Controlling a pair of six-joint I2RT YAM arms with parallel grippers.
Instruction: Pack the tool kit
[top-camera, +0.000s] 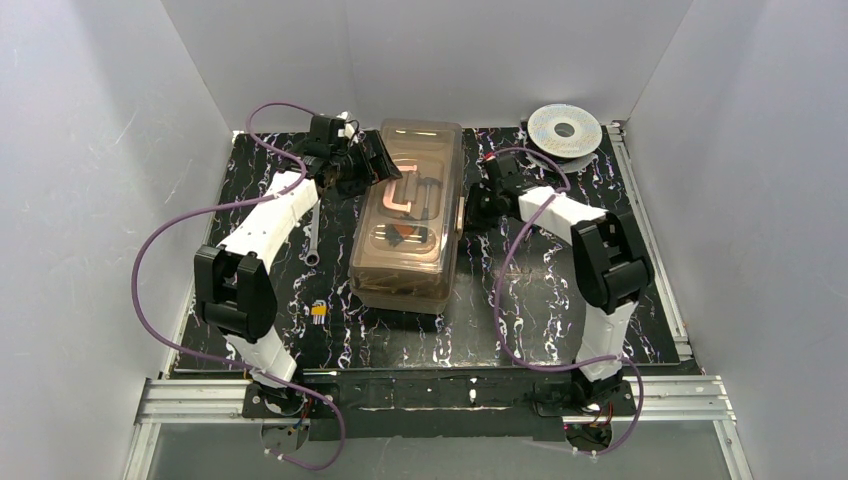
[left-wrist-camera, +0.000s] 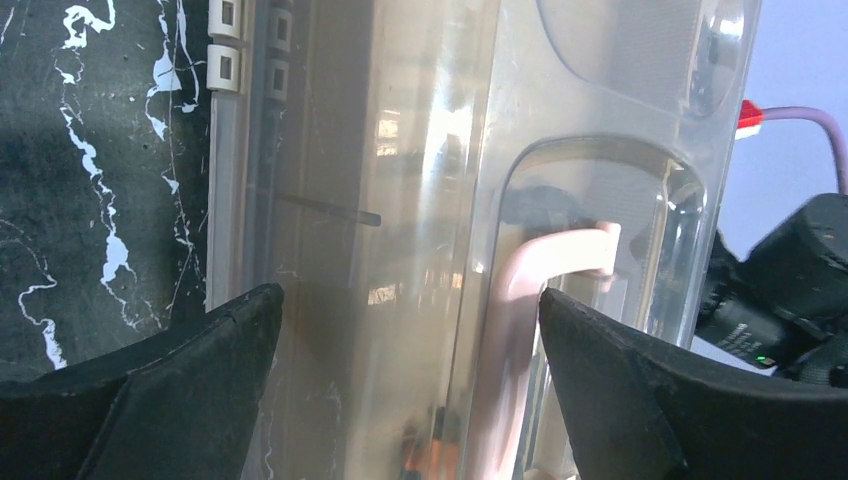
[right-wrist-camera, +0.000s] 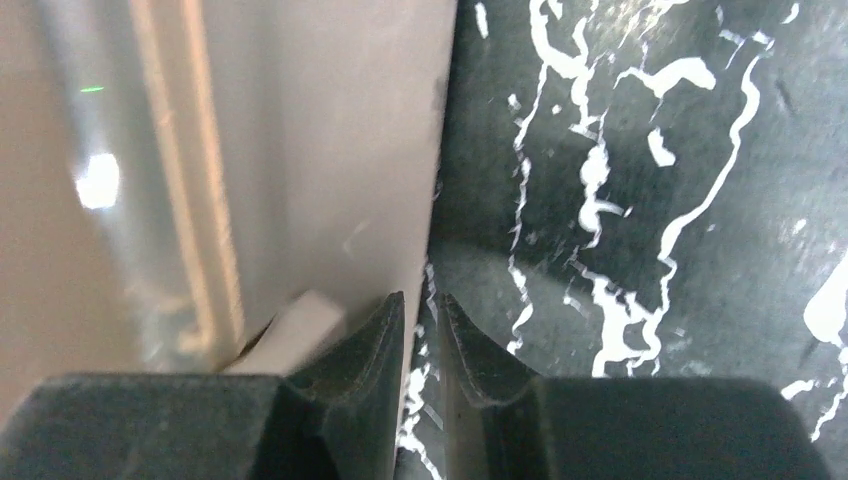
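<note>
The tan toolbox (top-camera: 408, 215) stands mid-table with its translucent brownish lid down. The cream handle (top-camera: 399, 196) and dark tools show through the lid. My left gripper (top-camera: 377, 160) is open at the box's far left top edge. In the left wrist view its jaws (left-wrist-camera: 410, 335) stand wide apart over the lid (left-wrist-camera: 400, 180), with the handle (left-wrist-camera: 545, 265) and something orange (left-wrist-camera: 425, 455) visible below. My right gripper (top-camera: 480, 205) is shut and empty, low beside the box's right wall (right-wrist-camera: 300, 150), its fingers (right-wrist-camera: 422, 330) next to a cream latch (right-wrist-camera: 292, 335).
A silver wrench (top-camera: 314, 232) and a small grey-and-yellow tool (top-camera: 318, 311) lie on the black marbled mat left of the box. A round silver-white spool (top-camera: 565, 130) sits at the back right corner. White walls enclose the table.
</note>
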